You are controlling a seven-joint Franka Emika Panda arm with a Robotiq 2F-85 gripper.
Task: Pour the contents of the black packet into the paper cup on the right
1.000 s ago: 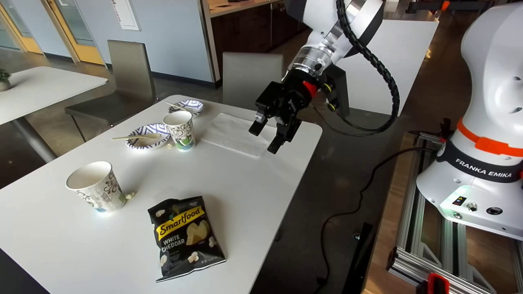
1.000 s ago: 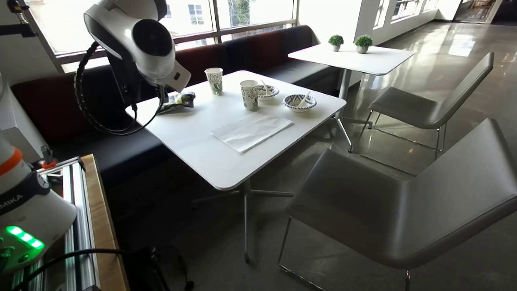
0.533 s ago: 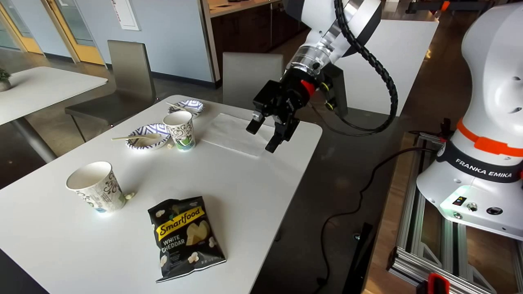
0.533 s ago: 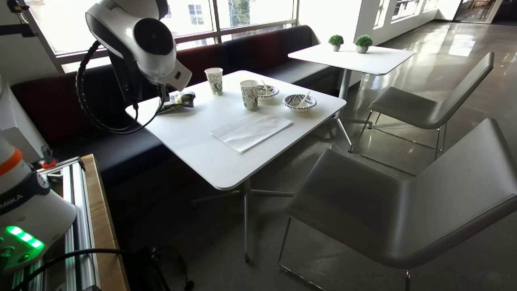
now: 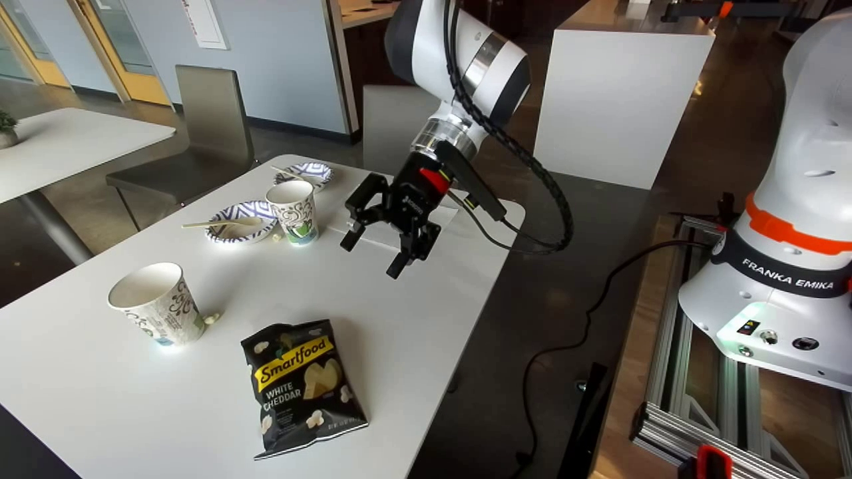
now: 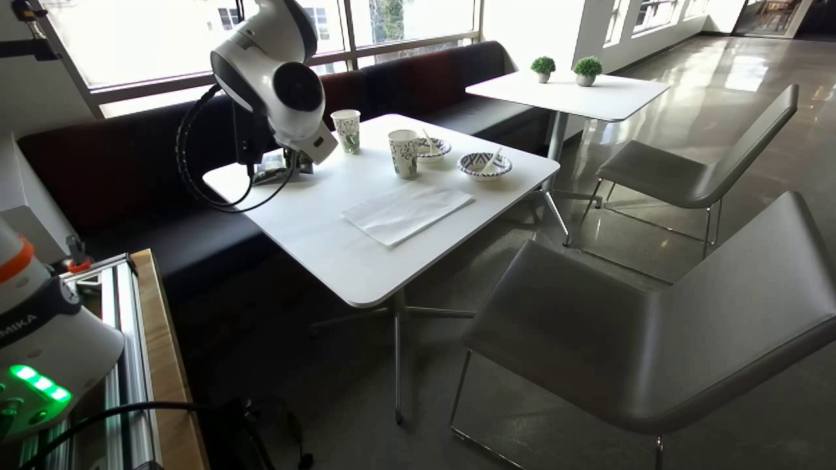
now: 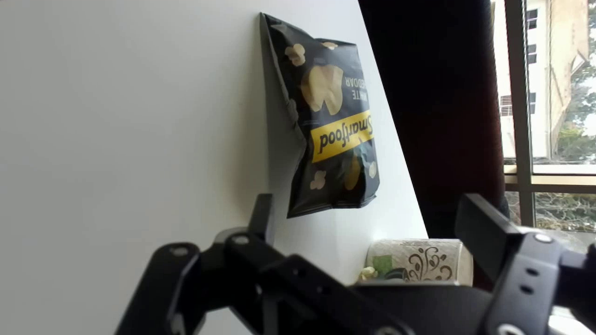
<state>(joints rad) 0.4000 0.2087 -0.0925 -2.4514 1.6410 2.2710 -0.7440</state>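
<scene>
One packet (image 5: 304, 392), black with a yellow band, lies flat on the tabletop (image 5: 413, 319), printed front up, near an edge. In both exterior views the right cup (image 5: 291, 216) stands upright beside the bowls (image 5: 247, 210), and the left cup (image 5: 163, 309), also upright, stands nearer the packet. A few pale bits (image 5: 211, 319) lie just beside the foot of the left cup, and another lies by the right cup.

The hand (image 5: 371, 258) hangs tilted above the tabletop, its fingers (image 7: 262, 214) spread wide apart and well away from the packet. In the wrist view the packet shows beyond the fingers with its lettering upside down, and the left cup is partly hidden behind the hand. In an exterior view the arm (image 6: 297, 88) covers the fingers and part of the packet, so the hand's height over the tabletop is hard to judge.

Each bowl has a spoon (image 5: 223, 224) sticking out over its rim. A white sheet (image 6: 408, 212) lies flat near the bowls and the right cup. A grey chair (image 6: 575, 313) stands beside the tabletop, and a dark bench (image 6: 424, 75) runs along the opposite side.
</scene>
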